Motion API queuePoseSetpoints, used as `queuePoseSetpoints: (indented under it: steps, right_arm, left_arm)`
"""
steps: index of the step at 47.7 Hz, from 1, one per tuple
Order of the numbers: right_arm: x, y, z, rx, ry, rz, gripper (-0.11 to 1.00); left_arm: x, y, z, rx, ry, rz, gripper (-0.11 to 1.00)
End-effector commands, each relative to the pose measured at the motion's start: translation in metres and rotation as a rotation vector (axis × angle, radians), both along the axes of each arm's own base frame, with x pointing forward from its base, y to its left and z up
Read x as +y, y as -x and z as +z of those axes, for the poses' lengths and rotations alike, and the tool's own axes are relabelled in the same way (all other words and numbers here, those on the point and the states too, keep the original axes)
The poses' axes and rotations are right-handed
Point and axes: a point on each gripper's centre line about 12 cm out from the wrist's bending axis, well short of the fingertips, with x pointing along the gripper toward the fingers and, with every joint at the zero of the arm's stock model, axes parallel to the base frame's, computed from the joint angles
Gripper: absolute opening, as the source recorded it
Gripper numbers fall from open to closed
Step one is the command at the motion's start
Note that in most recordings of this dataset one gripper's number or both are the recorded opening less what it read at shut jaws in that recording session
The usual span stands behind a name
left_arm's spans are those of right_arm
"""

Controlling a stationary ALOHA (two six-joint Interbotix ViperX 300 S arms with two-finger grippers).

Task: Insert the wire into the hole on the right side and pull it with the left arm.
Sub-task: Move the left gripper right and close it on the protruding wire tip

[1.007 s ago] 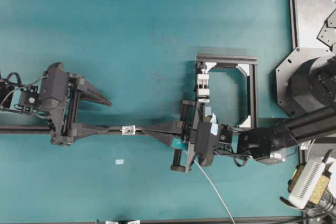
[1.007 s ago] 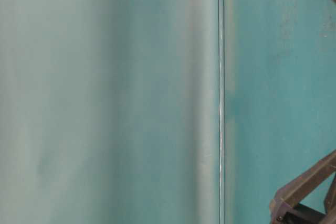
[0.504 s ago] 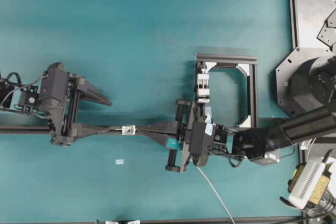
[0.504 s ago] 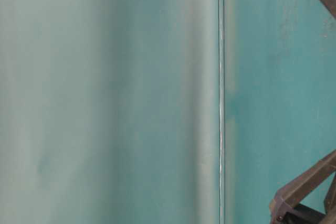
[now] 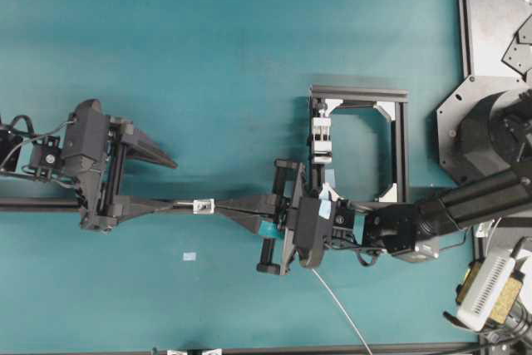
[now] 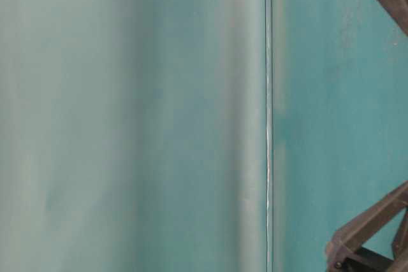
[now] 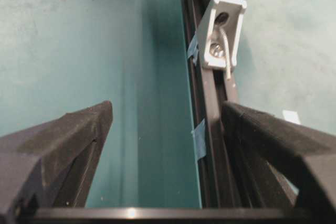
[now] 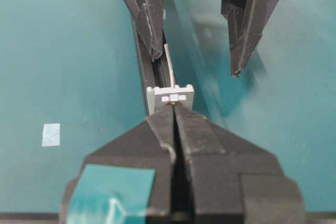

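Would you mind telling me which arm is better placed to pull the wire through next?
Left. Its open pincer straddles the wire poking out of the block; the right pincer is shut on the entry side.

A black square frame (image 5: 359, 143) holding a white clamp (image 5: 322, 139) stands right of centre on the teal table (image 5: 208, 39); a pale tape scrap (image 5: 189, 256) lies lower left.
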Motion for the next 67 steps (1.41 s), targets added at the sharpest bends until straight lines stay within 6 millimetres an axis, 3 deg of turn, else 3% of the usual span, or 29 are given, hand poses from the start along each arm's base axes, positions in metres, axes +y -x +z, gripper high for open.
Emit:
queuePoseSetpoints:
  steps: [1,22,44,48,53,58,67]
  right_arm:
    - [0.001,-0.007,0.009,-0.027,-0.017,-0.005,0.00]
    - [0.000,-0.007,0.009,-0.027,-0.017,-0.007,0.00]
    - [0.000,-0.008,0.009,-0.026,-0.017,-0.007,0.00]
    - [0.000,-0.008,0.009,-0.027,-0.017,-0.009,0.00]
    - [-0.001,-0.008,0.009,-0.025,-0.017,-0.010,0.00]
    - [-0.001,-0.008,0.009,-0.025,-0.017,-0.010,0.00]
    - [-0.002,-0.008,0.008,-0.024,-0.017,-0.013,0.00]
  left_arm:
    - [-0.004,-0.006,0.020,-0.046,0.024,-0.004,0.55]
    - [-0.010,-0.023,0.027,0.053,0.091,0.013,0.56]
    - [-0.011,-0.024,0.033,0.042,0.096,0.012,0.54]
    - [-0.011,-0.025,0.033,0.046,0.095,0.011,0.46]
    - [-0.015,-0.027,0.034,0.049,0.091,0.000,0.19]
    - [-0.020,-0.030,0.037,0.038,0.080,-0.018,0.00]
    - [-0.028,-0.034,0.041,0.028,0.069,-0.041,-0.11]
